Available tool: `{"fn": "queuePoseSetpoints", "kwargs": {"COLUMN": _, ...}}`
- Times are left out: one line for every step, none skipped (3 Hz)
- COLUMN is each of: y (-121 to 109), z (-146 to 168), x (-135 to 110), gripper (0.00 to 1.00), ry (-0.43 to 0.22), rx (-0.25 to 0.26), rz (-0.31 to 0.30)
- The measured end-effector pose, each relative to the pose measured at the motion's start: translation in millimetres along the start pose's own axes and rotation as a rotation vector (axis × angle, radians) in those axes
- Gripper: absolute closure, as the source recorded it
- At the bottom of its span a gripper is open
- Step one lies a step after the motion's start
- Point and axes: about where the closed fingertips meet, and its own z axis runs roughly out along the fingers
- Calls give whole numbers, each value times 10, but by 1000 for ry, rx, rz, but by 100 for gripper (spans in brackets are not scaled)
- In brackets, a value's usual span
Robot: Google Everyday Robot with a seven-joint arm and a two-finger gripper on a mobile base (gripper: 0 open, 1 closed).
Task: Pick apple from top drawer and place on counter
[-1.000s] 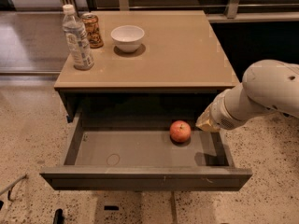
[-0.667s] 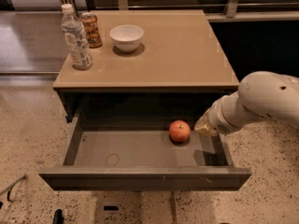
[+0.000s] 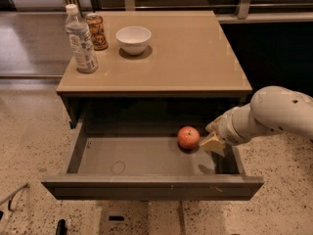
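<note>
The apple (image 3: 188,137), small and red-orange, lies on the floor of the open top drawer (image 3: 146,155), right of the middle. A faint ring mark (image 3: 118,167) shows on the drawer floor at the left. My gripper (image 3: 212,142), on the white arm (image 3: 274,114) that comes in from the right, is inside the drawer just to the right of the apple, close beside it. The tan counter (image 3: 195,58) is above the drawer.
On the counter's left side stand a clear water bottle (image 3: 81,40), a brown can (image 3: 97,31) and a white bowl (image 3: 133,38). Speckled floor surrounds the cabinet. The drawer's front panel (image 3: 151,186) juts toward the camera.
My gripper has moved down and slightly left, deeper into the drawer and nearer the apple. The apple has not moved.
</note>
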Motion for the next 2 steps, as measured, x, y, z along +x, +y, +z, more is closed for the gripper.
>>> {"fn": "queuePoseSetpoints", "kwargs": {"y": -20, "z": 83, "x": 14, "gripper": 21, "ry": -45, "rx": -7, "rz": 29}}
{"fn": "queuePoseSetpoints", "kwargs": {"y": -37, "z": 176, "x": 2, "gripper": 21, "ry": -90, "rx": -9, "rz": 48}}
